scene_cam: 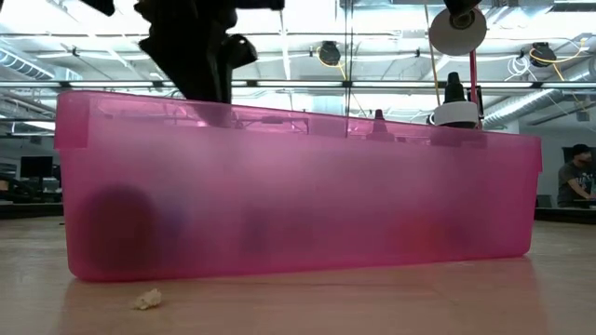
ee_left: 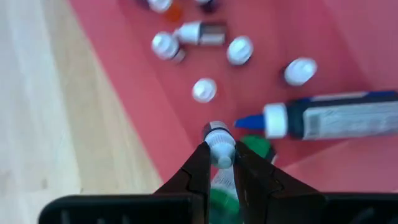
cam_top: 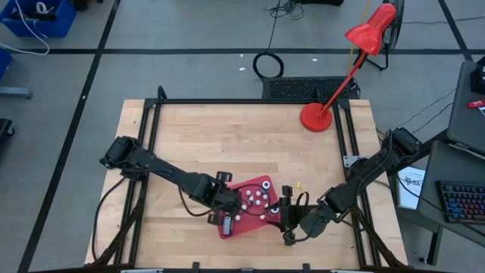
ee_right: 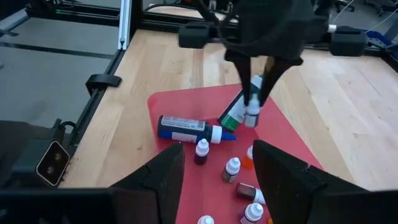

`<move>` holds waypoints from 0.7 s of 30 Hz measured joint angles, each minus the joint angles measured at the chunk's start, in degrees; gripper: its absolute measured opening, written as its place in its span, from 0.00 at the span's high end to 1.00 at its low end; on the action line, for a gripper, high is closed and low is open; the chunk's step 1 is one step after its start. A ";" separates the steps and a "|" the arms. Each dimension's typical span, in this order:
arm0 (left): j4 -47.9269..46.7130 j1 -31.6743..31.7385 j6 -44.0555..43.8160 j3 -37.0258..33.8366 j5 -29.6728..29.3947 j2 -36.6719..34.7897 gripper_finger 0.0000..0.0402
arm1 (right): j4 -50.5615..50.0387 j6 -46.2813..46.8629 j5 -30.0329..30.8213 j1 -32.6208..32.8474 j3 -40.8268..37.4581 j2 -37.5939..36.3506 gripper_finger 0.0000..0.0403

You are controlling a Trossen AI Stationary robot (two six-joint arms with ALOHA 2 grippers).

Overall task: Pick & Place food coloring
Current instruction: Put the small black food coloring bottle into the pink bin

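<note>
Holding one small dropper bottle (ee_left: 219, 144) by its neck, the left tool (ee_left: 219, 163) hangs over the near corner of the pink bin (cam_top: 250, 199), fingers closed tight just under the white cap. In the right wrist view the same bottle (ee_right: 252, 114) hangs clear of the bin floor, so my read is that it's mid-lift or mid-carry, not resting. The neck grip makes sense: the caps are the only part sticking up among the loose bottles.

The right tool (ee_right: 214, 163) sits just outside the bin's right edge, well above the table (cam_top: 250, 136), fingers partly open and holding nothing. Probably waiting its turn, or parked clear of the left arm.

The rest of the food coloring is in the bin: several small white-capped bottles (ee_left: 204, 89) scattered, some upright, one on its side. A larger blue-tipped bottle (ee_left: 329, 116) lies flat near the held one, with a green-labelled bottle (ee_right: 235, 112) just beside it.

Hard to tell:
- Colour of the held bottle. Its body is hidden between the fingers; something green shows below them in the left wrist view, but I can't say whether that's this bottle or the larger one underneath.
- Exact count of small bottles. The top-down view shows only white dots, and the wrist views crop the bin.
- The low view is nearly useless: the translucent bin wall fills it and the contents are dim blobs behind it.
- Where the bottle is meant to go. No obvious target on the table, only a red desk lamp (cam_top: 318, 115) at the far side.
</note>
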 joint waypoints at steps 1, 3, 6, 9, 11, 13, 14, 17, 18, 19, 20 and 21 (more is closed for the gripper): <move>-0.90 0.34 -0.36 0.00 -0.43 0.00 0.87 | -0.01 -0.03 0.00 0.22 0.01 0.00 0.56; -1.47 1.15 -0.64 -0.13 -0.73 0.00 0.87 | -0.01 -0.20 0.00 0.69 0.01 0.00 0.56; -0.90 2.49 -0.58 -0.79 -0.41 0.00 0.87 | 0.00 -0.62 0.00 1.42 -0.01 0.00 0.56; 1.68 3.33 0.06 -1.92 0.98 0.00 0.87 | -0.02 -1.31 0.00 2.14 0.00 0.00 0.55; 4.58 3.86 0.81 -3.43 3.03 0.00 0.87 | -0.02 -1.49 0.00 2.35 -0.01 0.00 0.55; 6.06 4.46 0.97 -4.86 4.44 0.00 0.87 | -0.02 -1.49 0.00 2.57 -0.01 0.00 0.56; 6.45 4.70 0.93 -5.43 4.88 0.00 0.87 | -0.02 -1.50 0.00 2.61 -0.01 0.00 0.56; 8.63 5.16 0.81 -7.30 5.61 0.01 0.87 | -0.02 -1.49 0.00 2.61 -0.01 0.00 0.56; 9.79 5.22 0.79 -7.97 6.24 0.00 0.87 | -0.02 -1.50 0.00 2.61 -0.01 0.00 0.56; 10.90 5.39 0.76 -8.51 7.04 0.00 0.87 | -0.02 -1.51 0.01 2.61 -0.01 0.00 0.56; 11.95 5.43 0.78 -8.97 7.92 0.00 0.87 | -0.02 -1.58 0.02 2.61 -0.01 -0.01 0.56; 12.81 5.43 0.79 -9.36 8.83 0.01 0.87 | -0.02 -1.78 0.02 2.61 -0.01 0.00 0.55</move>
